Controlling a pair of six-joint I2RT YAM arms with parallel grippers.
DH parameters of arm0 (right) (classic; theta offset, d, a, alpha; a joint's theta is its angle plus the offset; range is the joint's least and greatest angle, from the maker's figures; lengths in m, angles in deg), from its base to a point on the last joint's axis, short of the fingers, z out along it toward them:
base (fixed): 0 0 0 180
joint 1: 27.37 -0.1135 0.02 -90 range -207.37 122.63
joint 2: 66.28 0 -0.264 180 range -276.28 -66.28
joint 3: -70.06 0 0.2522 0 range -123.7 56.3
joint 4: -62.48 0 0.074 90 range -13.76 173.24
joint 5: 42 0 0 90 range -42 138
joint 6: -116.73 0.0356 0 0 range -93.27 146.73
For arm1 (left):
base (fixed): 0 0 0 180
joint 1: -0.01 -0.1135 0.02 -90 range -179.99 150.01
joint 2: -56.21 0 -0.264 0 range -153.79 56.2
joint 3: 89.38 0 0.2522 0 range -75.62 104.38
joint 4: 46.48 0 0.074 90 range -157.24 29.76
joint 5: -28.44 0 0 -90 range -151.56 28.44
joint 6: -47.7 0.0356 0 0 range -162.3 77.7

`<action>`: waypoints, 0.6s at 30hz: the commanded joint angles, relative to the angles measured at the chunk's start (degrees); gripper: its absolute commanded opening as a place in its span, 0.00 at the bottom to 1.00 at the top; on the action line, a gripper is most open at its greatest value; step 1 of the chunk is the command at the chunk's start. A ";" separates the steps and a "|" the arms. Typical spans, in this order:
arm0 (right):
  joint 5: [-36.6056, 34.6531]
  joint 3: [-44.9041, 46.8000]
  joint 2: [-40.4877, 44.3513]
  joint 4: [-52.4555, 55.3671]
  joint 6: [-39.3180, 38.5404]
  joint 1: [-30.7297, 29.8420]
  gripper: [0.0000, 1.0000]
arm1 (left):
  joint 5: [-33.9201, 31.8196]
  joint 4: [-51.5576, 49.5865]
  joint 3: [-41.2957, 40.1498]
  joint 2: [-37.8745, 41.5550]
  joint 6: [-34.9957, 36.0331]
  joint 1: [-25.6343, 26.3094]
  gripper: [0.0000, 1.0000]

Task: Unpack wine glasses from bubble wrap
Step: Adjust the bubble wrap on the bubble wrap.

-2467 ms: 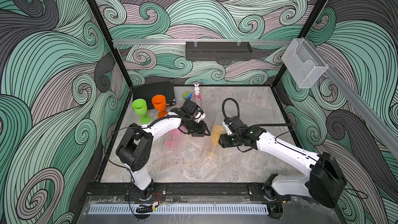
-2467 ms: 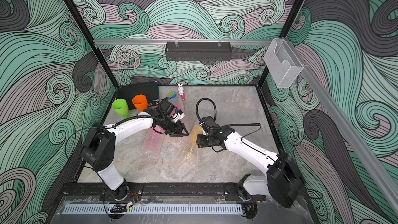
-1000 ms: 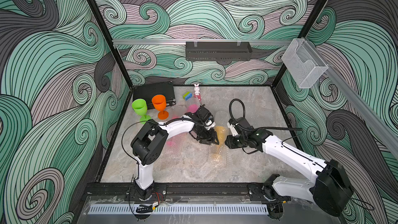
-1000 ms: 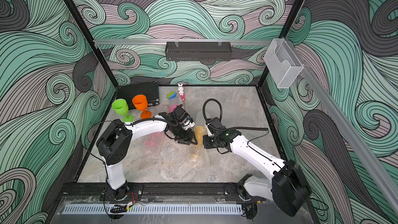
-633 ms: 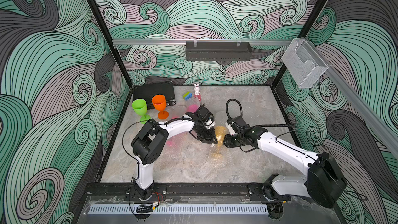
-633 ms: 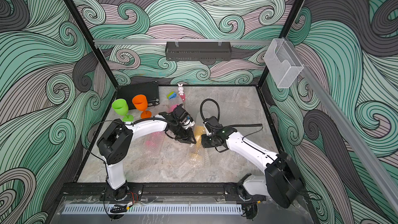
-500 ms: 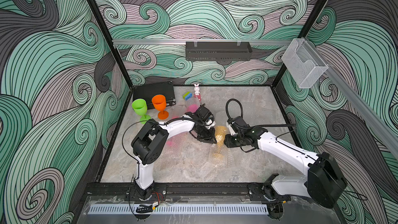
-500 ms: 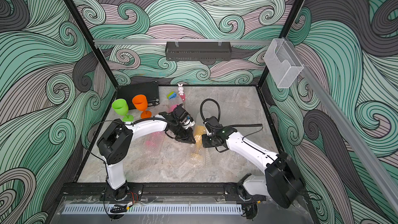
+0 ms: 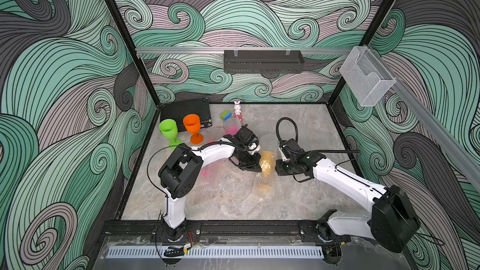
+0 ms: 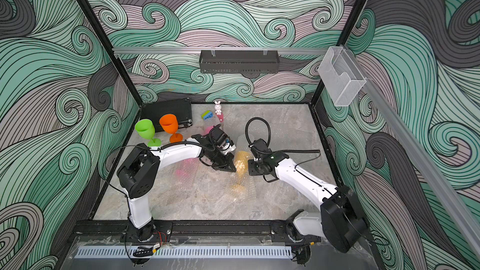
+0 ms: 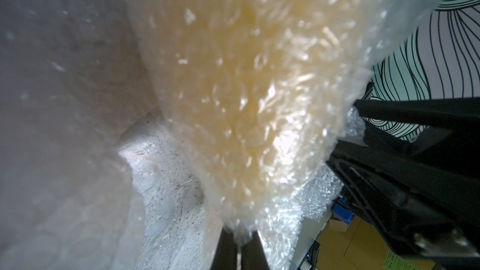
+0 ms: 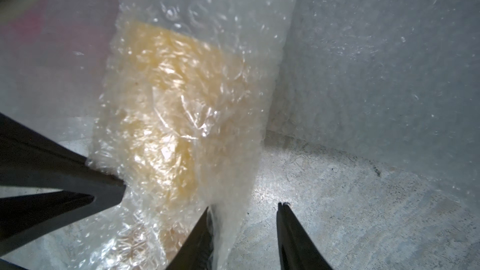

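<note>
A yellow wine glass lies on its side mid-table, rolled in a bubble wrap tube; both wrist views show it close up. My left gripper is shut on a pinch of that bubble wrap at the bowel side nearest it. My right gripper is open on the opposite side, and the wrap's edge lies against one finger. The lime green and orange wine glasses stand bare at back left. Two pink wine glasses stay wrapped, one behind my left arm and one under it.
A black case lies in the back left corner. A white rabbit figurine and a green-and-blue block sit near the back wall. Loose bubble wrap lies beside the orange glass. A black basket and a clear holder hang on the walls.
My left gripper moved right to the yellow bundle and shut on its wrap. My right gripper shifted a little along the bundle and its fingers closed slightly.
</note>
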 commanded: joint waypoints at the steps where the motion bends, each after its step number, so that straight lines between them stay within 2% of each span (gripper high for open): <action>1: -0.60 -2.52 -1.86 -0.89 -0.55 0.18 0.42 | 0.69 1.10 1.03 1.26 -1.28 0.84 0.00; 6: 0.16 -3.75 -3.08 -2.14 0.53 0.16 0.42 | 0.62 1.71 1.40 1.00 -2.36 1.40 0.00; 13: -6.97 -4.94 -4.99 -2.68 0.26 0.42 0.42 | 0.79 1.81 1.92 1.24 -2.65 2.08 0.00; 18: -9.59 -6.80 -6.07 -4.25 -0.75 0.99 0.42 | 1.20 1.81 2.01 1.17 -2.39 2.50 0.00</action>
